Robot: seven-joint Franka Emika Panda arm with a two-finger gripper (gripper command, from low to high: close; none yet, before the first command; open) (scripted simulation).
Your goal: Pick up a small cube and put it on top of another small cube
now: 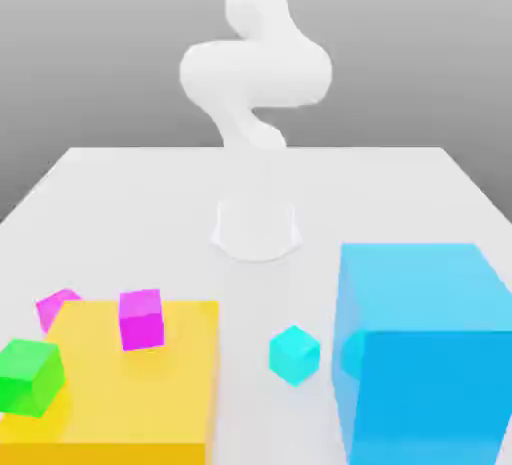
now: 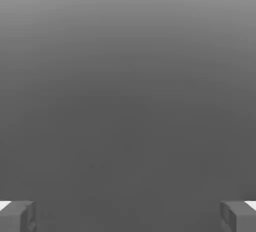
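The small cyan-turquoise cube [image 1: 294, 354] sits bare on the white worktop [image 1: 150, 203], at about five o'clock from the arm's white base [image 1: 256, 228] in the exterior view, between the flat yellow slab [image 1: 150, 383] and the big light-blue block [image 1: 425, 348], touching neither. Treat it as rigid and probably light; its flat, smooth faces should suit a pinch, but its small size gives you little margin, so a skewed closure could squirt it sideways. Take hold across two opposite vertical faces, near mid-height. It lies turned, one corner toward the camera, so you will likely need to roll the wrist to square the pads with those faces. The exterior view gives you the layout: a small magenta cube [image 1: 141, 318] resting on the slab, another magenta cube [image 1: 56, 307] at the slab's ten o'clock corner, and a green cube [image 1: 30, 377] at its nine o'clock edge. The hand view gives you what that one lacks: the end effector [image 2: 128, 216] is released, its two grey fingertips [image 2: 18, 216] spread wide apart with nothing between them, against plain grey background.
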